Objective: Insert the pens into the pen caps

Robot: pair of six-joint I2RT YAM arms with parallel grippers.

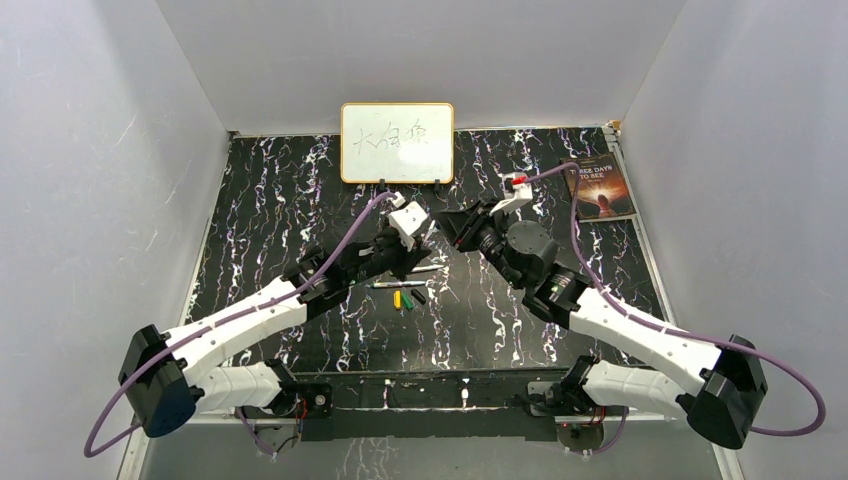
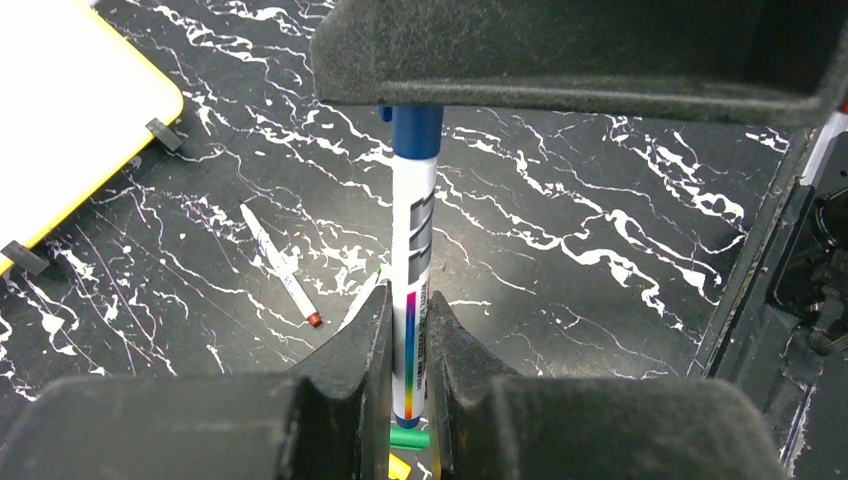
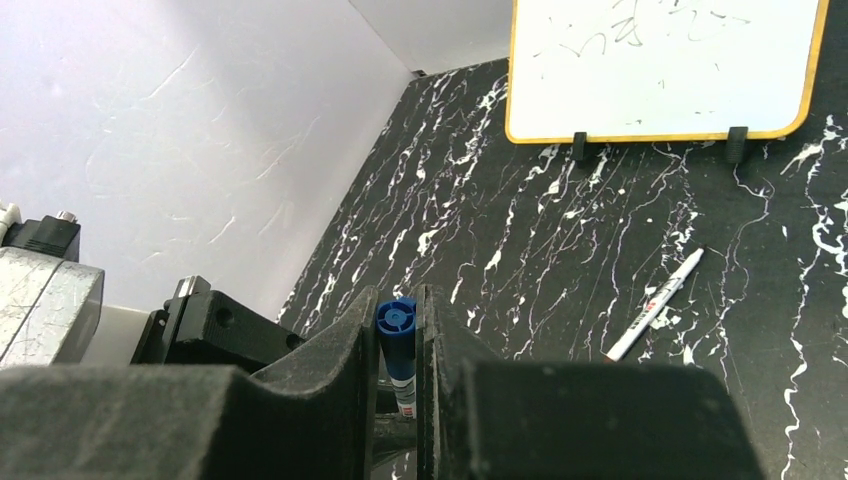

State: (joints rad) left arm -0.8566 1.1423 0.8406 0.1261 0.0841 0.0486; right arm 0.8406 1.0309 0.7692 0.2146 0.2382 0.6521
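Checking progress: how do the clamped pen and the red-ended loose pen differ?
The white rainbow-striped marker pen is clamped in the left claw; the white red-ended pen lies loose on the black marbled table. The first wears a blue plastic cap; the second has none. Both are white.

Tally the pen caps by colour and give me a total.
Blue cap: 1, on the pen in the left gripper
Green cap: 1
Yellow cap: 1
Black cap: 1
Total: 4
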